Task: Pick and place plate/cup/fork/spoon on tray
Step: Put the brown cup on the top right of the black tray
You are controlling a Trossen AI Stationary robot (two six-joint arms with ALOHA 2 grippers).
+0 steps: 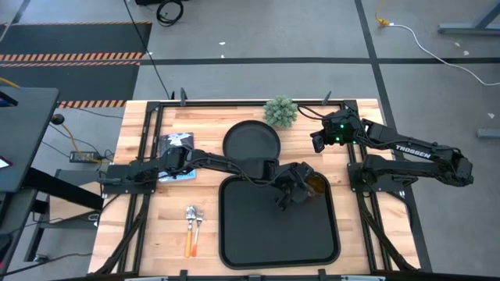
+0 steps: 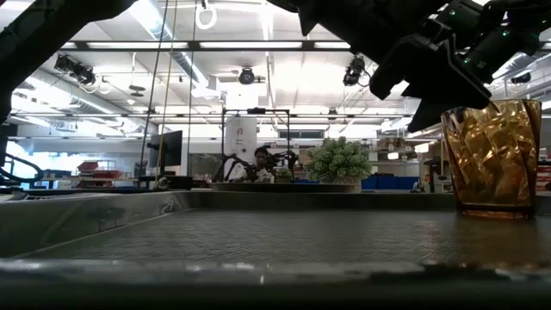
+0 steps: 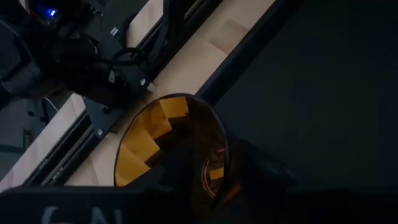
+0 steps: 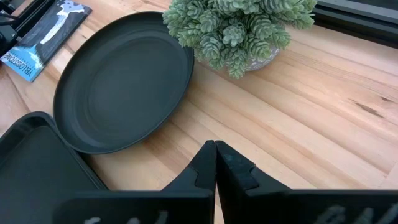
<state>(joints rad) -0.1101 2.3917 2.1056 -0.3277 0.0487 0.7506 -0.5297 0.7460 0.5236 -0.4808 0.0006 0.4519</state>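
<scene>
The amber cup (image 1: 316, 183) stands upright on its base in the far right corner of the black tray (image 1: 258, 242), and the low view shows the cup (image 2: 491, 159) too. My left gripper (image 3: 227, 180) reaches in from the table's left, slanting down. It is open, with one finger inside the cup and one outside. The round black plate (image 4: 124, 81) lies on the table just beyond the tray's far edge. The orange-handled fork and spoon (image 1: 194, 228) lie side by side left of the tray. My right gripper (image 4: 215, 158) hangs shut above the table's far right. My left gripper has one finger (image 3: 183, 186) inside the cup and the other (image 3: 264, 177) outside, with the cup's wall at the rim (image 3: 225, 158) between them. Whether either finger touches the wall I cannot tell. The cup stands upright on the tray.
A potted green plant (image 1: 280, 111) stands at the far edge beside the plate. A booklet (image 1: 176, 147) lies at the far left under the left arm. Black frame rails (image 1: 148, 133) run along the table's sides. A person (image 2: 261, 159) shows far off in the room.
</scene>
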